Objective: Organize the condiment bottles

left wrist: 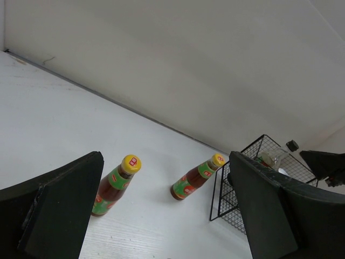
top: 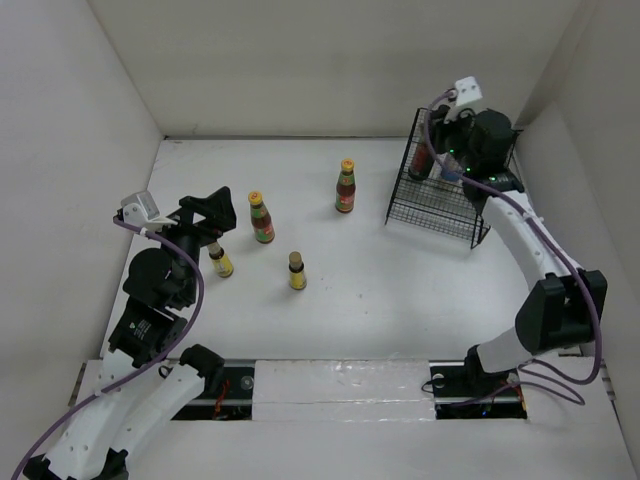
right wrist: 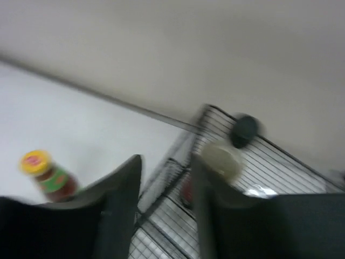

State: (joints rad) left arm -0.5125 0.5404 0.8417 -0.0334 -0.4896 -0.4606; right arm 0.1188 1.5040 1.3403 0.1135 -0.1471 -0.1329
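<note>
**Landmark.** Black wire basket, standing at the far right of the white surface.

**Item 1.** Red-sauce bottle with yellow cap and green neck band: upright, just left of the basket.

**Item 2.** Second red-sauce bottle of the same pattern: upright, further left of the basket, apart from item 1.

**Items 3 and 4.** Two tiny brown-capped bottles with yellow labels. One stands nearer than item 2, well left of the basket. The other is furthest left from the basket, beside the left arm.

**Item 5.** Dark bottle with a red label: inside the basket, at its far left corner. Other pale contents lie beside it, partly hidden by the right arm and too blurred to name.

**Left gripper**: jaws spread wide with nothing between them, facing items 1 and 2.

**Right gripper**: above the basket. The wrist view is blurred, but the jaws show a gap between them and hold nothing.
</note>
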